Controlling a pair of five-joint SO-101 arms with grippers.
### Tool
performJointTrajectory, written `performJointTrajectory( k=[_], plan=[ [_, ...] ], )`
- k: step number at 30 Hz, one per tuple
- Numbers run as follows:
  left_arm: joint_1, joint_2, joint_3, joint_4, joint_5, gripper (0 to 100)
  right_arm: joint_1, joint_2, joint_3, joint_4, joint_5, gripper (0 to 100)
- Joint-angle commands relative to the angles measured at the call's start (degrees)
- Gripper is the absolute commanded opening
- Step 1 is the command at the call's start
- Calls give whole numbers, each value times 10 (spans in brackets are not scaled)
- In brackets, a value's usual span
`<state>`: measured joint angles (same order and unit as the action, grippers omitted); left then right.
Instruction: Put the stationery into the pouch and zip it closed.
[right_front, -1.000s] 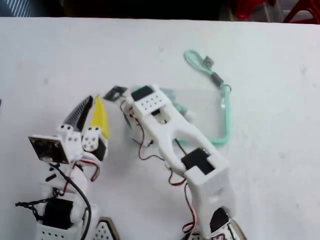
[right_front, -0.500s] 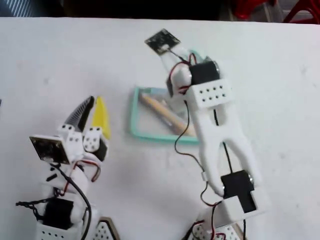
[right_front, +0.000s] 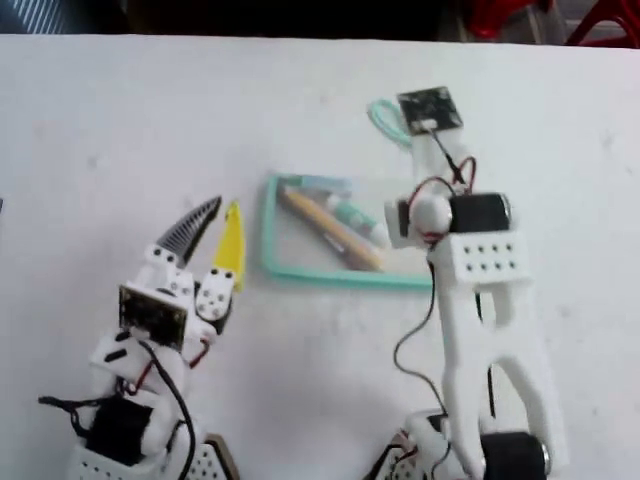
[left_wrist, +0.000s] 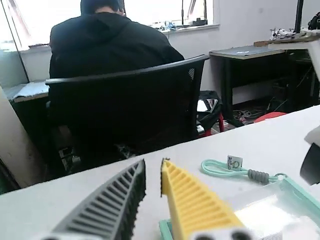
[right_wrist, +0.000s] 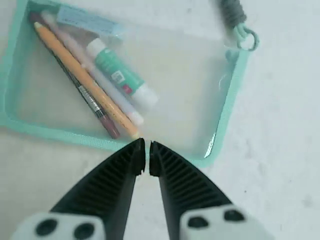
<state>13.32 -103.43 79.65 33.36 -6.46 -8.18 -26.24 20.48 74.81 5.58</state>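
As you read the high view from its left side across, enter these items.

Item 1, left gripper (right_front: 224, 206): black and yellow fingers a narrow gap apart, nothing between them. It sits just left of the pouch's left end, apart from it. Over the last second it has edged towards the pouch and turned a little.

Item 2, pouch (right_front: 320, 276): clear, teal-edged, flat on the white table (right_front: 100, 110), between the two arms. A second ago the right arm lay across it; you now see it mostly uncovered.

Item 3, stationery, all inside the pouch: orange pencil (right_front: 330, 231), glue stick (right_wrist: 120, 75) with a green label, and two slimmer pens alongside the pencil. With every piece seen lying inside, count the filling step as done.

Item 4, strap (right_front: 385, 118): teal cord off the pouch's far right corner, joined there by a ring (right_wrist: 247, 40). You cannot tell from these views whether the zip is run shut.

Item 5, right arm (right_front: 485, 265): it has swung within half a second from the pouch's far edge to its right end. Right gripper (right_wrist: 147, 147): black fingers all but touching, holding nothing, tips poised just off the pouch's near long edge.

Judgement: both pincers are empty and the pouch is mostly uncovered, so the work looks near its close. Check the zip before you log it finished.
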Motion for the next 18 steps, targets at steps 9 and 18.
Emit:
performJointTrajectory(
  k=[9,18],
  plan=[
    [-78,111,-275,152,-54,83,33,-303,-85,27,0,21],
    [-79,373,-658,434,-49,83,-83,-532,-155,45,-4,19]
  ],
)
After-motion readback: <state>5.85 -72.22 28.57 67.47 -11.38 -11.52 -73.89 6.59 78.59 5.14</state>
